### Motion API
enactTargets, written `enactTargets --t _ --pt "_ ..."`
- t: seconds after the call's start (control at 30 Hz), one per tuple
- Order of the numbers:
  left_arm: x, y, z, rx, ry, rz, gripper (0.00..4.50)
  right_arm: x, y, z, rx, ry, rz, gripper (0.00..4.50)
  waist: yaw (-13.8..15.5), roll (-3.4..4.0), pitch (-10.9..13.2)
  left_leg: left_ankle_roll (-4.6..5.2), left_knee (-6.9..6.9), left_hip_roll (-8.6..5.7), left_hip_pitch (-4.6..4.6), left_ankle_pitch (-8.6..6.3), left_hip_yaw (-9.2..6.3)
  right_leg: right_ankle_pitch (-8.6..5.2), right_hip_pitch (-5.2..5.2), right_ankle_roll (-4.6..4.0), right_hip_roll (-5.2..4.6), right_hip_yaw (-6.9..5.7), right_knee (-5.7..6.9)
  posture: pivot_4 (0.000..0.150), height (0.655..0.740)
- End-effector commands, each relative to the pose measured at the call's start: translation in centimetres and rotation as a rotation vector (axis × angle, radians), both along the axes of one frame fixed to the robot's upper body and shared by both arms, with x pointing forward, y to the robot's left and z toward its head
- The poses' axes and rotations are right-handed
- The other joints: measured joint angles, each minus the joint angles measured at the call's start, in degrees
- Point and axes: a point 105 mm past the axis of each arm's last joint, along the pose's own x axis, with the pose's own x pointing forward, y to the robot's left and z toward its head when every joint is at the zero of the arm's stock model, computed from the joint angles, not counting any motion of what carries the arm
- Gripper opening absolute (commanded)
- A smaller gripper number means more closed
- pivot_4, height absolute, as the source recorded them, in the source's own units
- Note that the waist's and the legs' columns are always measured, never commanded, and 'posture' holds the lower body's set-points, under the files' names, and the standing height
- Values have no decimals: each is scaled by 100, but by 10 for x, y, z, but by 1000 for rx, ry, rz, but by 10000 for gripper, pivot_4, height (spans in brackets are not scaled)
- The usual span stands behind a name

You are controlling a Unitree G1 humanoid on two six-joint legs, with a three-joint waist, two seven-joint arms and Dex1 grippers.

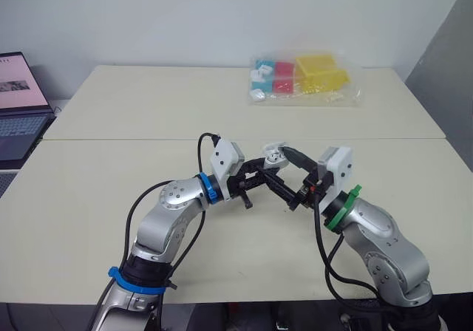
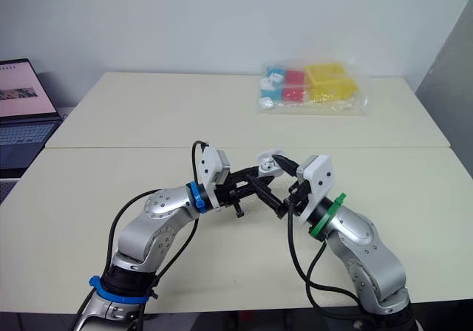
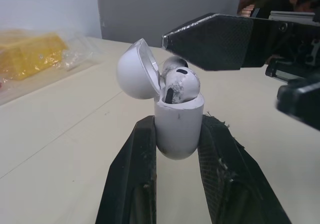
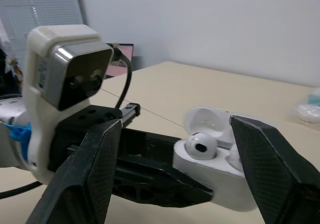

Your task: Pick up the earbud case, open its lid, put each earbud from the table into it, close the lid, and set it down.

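- Left gripper (image 3: 177, 125) pinches the lower body of the small glossy white earbud case (image 4: 220, 184), one black finger on each side, and holds it upright above the cream table (image 1: 111, 183).
- Its rounded white hinged lid (image 3: 135, 69) stands open, tilted back, and two white earbuds (image 3: 180, 84) sit in the wells with their heads above the rim.
- Right gripper (image 4: 175, 122) is spread wide with nothing in it, one finger just above the case and the other lower, beside the left fingers.
- Closing the lid looks like the step in hand.
- Risk: a bud that is not fully seated could block the lid, or be popped out by a hard push.
- Risk: the case is smooth and round where it is gripped, so a sideways push on the lid could twist it or squeeze it out of the pinch.
- Risk: the right fingers are close to the left ones, so a careless sweep could knock them together.
- Beneath the case and to either side of it the tabletop is bare, which gives ample room to set it down.
- Well beyond the case lies a clear plastic bag of coloured blocks (image 1: 307, 80).
- Far to the left of the case, at the table's side edge, is an open laptop (image 1: 18, 117).
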Motion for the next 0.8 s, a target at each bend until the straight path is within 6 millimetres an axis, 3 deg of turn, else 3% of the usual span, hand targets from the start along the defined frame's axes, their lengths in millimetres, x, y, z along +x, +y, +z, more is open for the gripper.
enactTargets --t 0.03,0.23,0.37,0.6,0.7,0.8 --pt "-8 -4 18 -37 -76 -33 7788 -5 -6 11 4 -39 -14 36029 0 0 0 0 0 0 0 0 0 0 0 0 0 0 -1 1500 7400" --pt "-7 -2 17 -35 -77 -27 7788 -11 -10 21 1 -62 9 36029 3 0 0 0 -2 1 0 0 0 0 -1 0 0 0 -1 1500 7400" --pt "-7 -2 16 -30 -78 -27 7788 -27 -21 40 -71 -80 111 36029 6 -1 1 0 0 -2 -3 0 1 0 0 1 -2 0 -5 1500 7400" --pt "-10 -5 15 -22 -83 -63 7788 1 -47 78 -197 -96 99 36029 2 -2 1 0 -1 0 2 0 -2 -1 2 -2 0 -5 -6 1500 7400" --pt "-12 -8 14 -13 -93 -90 7788 25 -55 85 -356 -94 95 29938 1 -1 2 1 -7 -3 -3 -1 3 -2 -2 -4 1 0 -10 1500 7400" --pt "-15 -11 13 -7 -102 -120 7788 49 -58 84 -483 -67 94 19816 -11 -1 2 2 -8 -4 -6 -1 13 -1 -8 -2 -1 5 -15 1500 7400"
